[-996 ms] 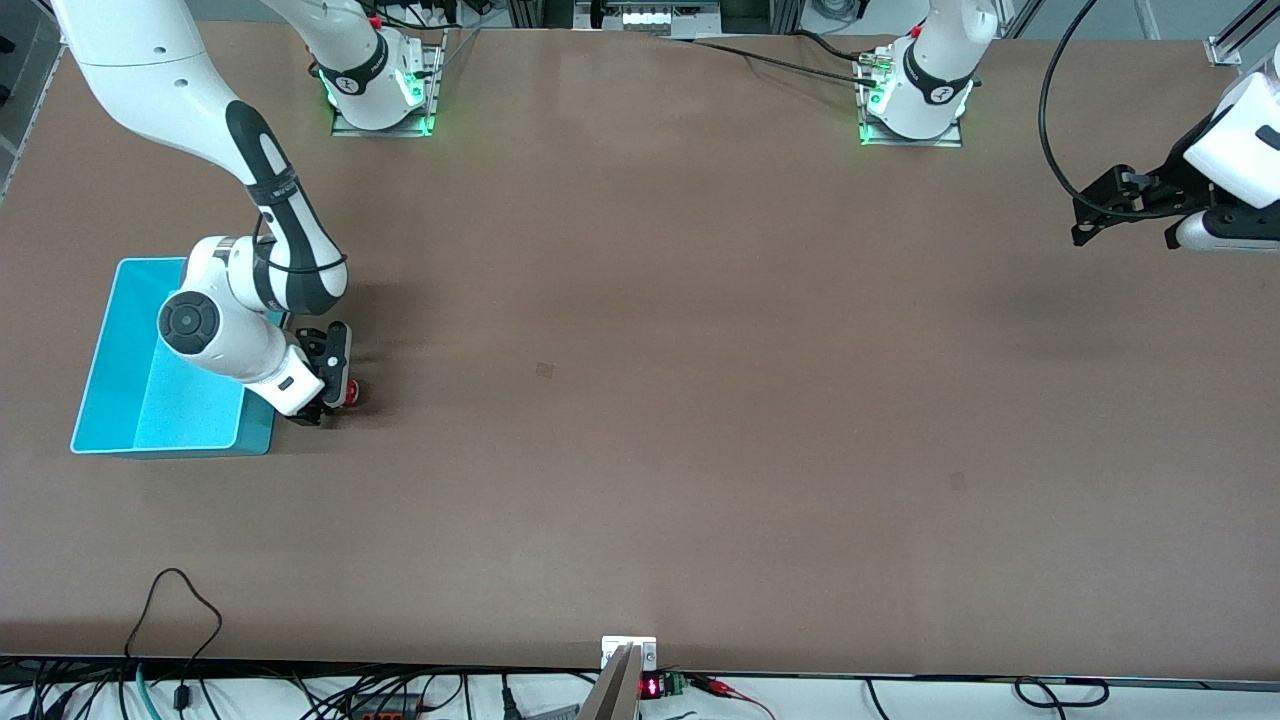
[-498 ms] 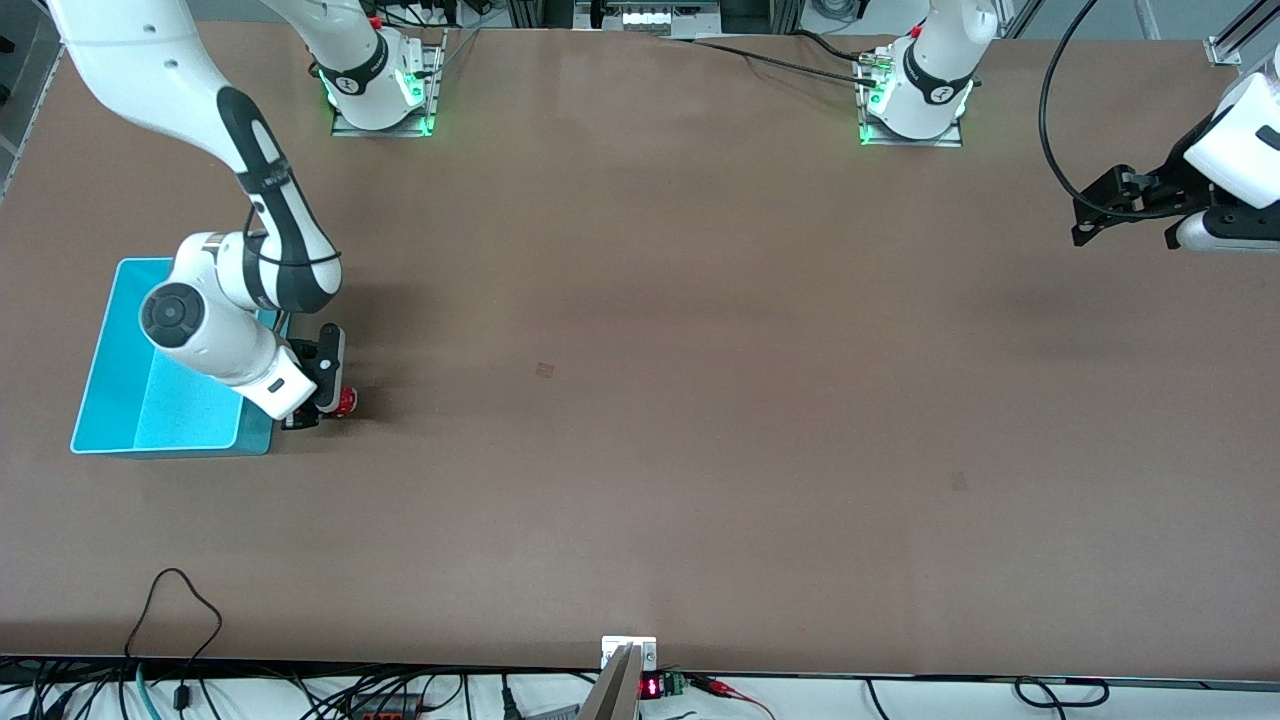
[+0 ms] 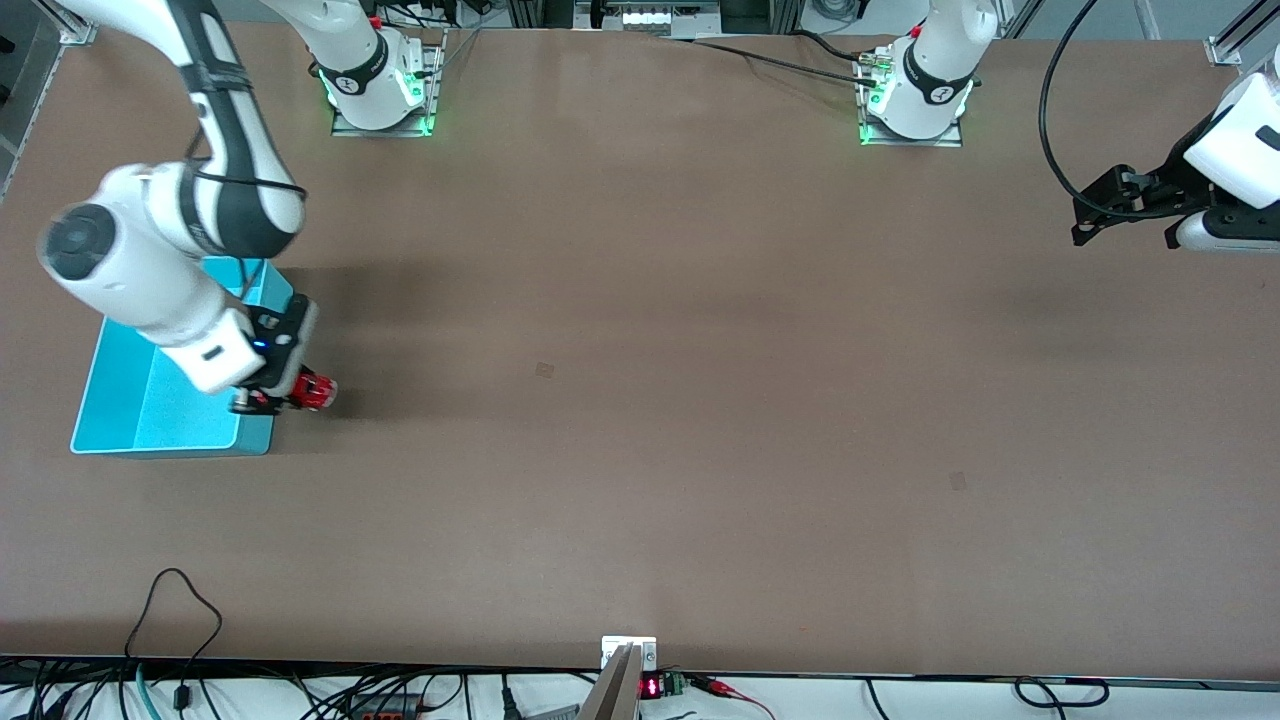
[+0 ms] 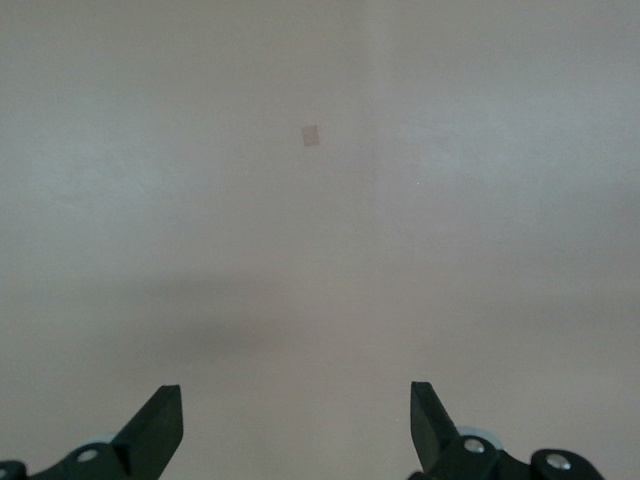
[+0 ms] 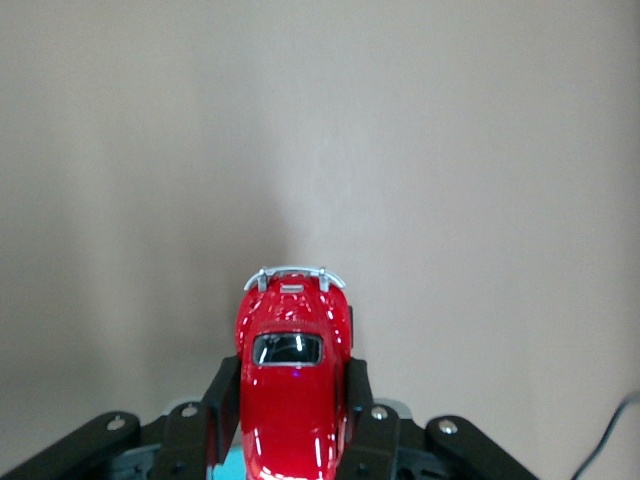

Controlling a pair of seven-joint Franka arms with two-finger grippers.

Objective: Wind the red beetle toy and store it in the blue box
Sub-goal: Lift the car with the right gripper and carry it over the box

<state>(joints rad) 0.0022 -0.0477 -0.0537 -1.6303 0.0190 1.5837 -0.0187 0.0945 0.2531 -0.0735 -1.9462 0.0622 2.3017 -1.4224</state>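
Note:
The red beetle toy (image 3: 313, 392) (image 5: 292, 380) is a small glossy car with a silvery bumper. My right gripper (image 3: 290, 396) (image 5: 290, 400) is shut on its sides and holds it lifted, well above the table beside the blue box (image 3: 150, 400). The box is a light cyan bin at the right arm's end of the table, partly covered by the right arm. My left gripper (image 3: 1085, 225) (image 4: 295, 425) hangs open over bare table at the left arm's end, waiting, with nothing between its fingers.
Both arm bases (image 3: 380, 90) (image 3: 915, 100) stand along the table's edge farthest from the front camera. Cables (image 3: 180, 600) and a small device (image 3: 630, 670) lie at the edge nearest that camera. A faint square mark (image 3: 544, 369) shows mid-table.
My right gripper has shut on the beetle toy and lifted it, drawing it toward the blue box. The right arm's wrist has risen. The left arm has not moved.

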